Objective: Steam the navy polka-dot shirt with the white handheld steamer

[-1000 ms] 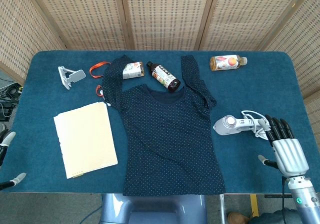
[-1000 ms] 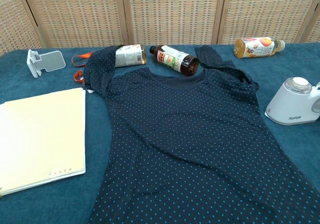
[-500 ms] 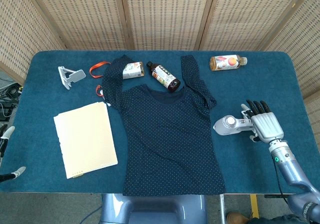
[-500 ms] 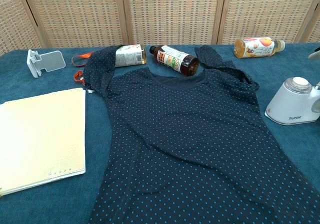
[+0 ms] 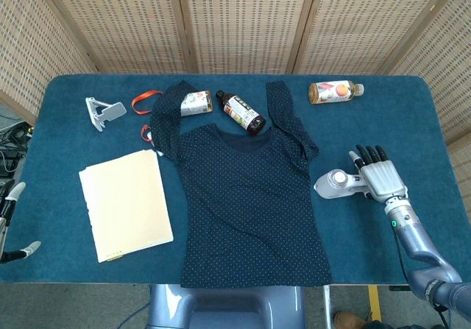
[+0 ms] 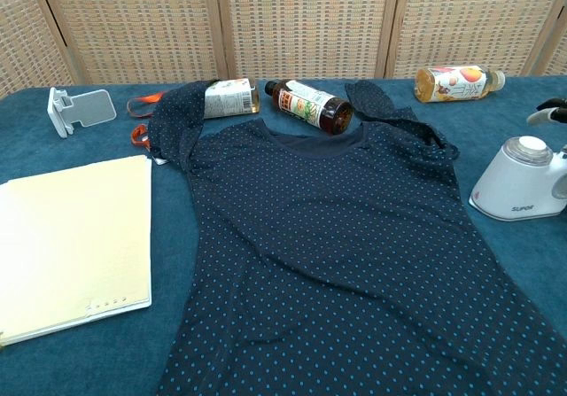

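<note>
The navy polka-dot shirt (image 5: 254, 196) (image 6: 345, 254) lies flat in the middle of the blue table, neck toward the far side. The white handheld steamer (image 5: 337, 183) (image 6: 521, 183) lies on the table just right of the shirt. My right hand (image 5: 379, 176) hovers over the steamer's handle end, fingers spread and pointing away from me; only its dark fingertips (image 6: 551, 111) show at the chest view's right edge. I cannot tell whether it touches the handle. My left hand (image 5: 10, 218) shows only as grey fingertips at the head view's left edge, off the table.
A dark sauce bottle (image 5: 241, 111) and a small labelled bottle (image 5: 196, 102) lie at the shirt's collar. An orange drink bottle (image 5: 335, 91) lies at the far right. A cream folder (image 5: 125, 202) sits left of the shirt, with a grey phone stand (image 5: 103, 112) and an orange strap (image 5: 146, 102) beyond it.
My right hand has moved down and inward from the table's right front edge until it is over the steamer's handle. The steamer and the shirt have not moved.
</note>
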Controlling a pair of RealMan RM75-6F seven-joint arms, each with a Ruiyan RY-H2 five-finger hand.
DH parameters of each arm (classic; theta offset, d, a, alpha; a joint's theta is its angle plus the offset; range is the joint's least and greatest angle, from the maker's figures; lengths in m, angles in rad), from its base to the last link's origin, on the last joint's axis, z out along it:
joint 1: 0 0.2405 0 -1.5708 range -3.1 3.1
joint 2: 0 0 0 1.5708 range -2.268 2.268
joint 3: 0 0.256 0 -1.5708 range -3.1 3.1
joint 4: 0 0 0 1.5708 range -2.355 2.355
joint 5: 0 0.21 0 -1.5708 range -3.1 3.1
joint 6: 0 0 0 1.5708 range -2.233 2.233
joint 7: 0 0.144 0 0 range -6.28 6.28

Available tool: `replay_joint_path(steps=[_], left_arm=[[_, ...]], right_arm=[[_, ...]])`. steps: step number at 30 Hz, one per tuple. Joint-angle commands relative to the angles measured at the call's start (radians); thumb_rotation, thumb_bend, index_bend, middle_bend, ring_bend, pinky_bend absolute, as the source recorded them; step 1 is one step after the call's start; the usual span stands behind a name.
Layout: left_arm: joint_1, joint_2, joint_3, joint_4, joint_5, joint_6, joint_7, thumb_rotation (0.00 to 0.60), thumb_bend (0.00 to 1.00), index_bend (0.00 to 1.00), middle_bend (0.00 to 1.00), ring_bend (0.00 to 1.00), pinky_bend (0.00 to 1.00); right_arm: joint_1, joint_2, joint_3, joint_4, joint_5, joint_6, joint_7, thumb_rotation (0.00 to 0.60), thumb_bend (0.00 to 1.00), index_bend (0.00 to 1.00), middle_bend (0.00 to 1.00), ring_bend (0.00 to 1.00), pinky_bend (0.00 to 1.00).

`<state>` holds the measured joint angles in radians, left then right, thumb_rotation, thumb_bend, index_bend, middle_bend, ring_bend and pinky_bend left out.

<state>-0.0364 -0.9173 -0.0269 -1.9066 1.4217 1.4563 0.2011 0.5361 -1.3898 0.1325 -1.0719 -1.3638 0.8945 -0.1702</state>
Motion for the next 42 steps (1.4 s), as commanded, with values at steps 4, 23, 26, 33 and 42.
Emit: replay_joint_path(steps=[4, 23, 26, 33, 42], left_arm=[[0.000, 0.002, 0.003, 0.002, 0.004, 0.002, -0.007, 0.600, 0.00, 0.00, 0.00, 0.00, 0.00], [-0.002, 0.002, 0.003, 0.012, -0.003, 0.003, -0.022, 0.600, 0.00, 0.00, 0.00, 0.00, 0.00], [-0.004, 0.000, 0.003, 0.013, -0.005, 0.001, -0.019, 0.600, 0.00, 0.00, 0.00, 0.00, 0.00], [-0.010, -0.005, 0.002, 0.016, -0.014, -0.008, -0.013, 0.600, 0.00, 0.00, 0.00, 0.00, 0.00], [-0.014, -0.007, 0.003, 0.015, -0.015, -0.011, -0.010, 0.600, 0.00, 0.00, 0.00, 0.00, 0.00]], right_arm=[[0.022, -0.031, -0.006, 0.036, -0.005, -0.012, 0.027, 0.600, 0.51, 0.00, 0.00, 0.00, 0.00], [0.091, -0.146, -0.012, 0.187, -0.013, -0.065, 0.099, 0.600, 0.59, 0.01, 0.01, 0.00, 0.00], [0.102, -0.154, -0.016, 0.212, -0.020, -0.074, 0.117, 0.600, 0.66, 0.06, 0.05, 0.00, 0.00], [0.124, -0.181, -0.023, 0.285, -0.024, -0.096, 0.119, 0.600, 0.85, 0.29, 0.28, 0.21, 0.07], [0.138, -0.181, -0.037, 0.307, -0.065, -0.075, 0.245, 0.600, 1.00, 0.80, 0.59, 0.58, 0.69]])
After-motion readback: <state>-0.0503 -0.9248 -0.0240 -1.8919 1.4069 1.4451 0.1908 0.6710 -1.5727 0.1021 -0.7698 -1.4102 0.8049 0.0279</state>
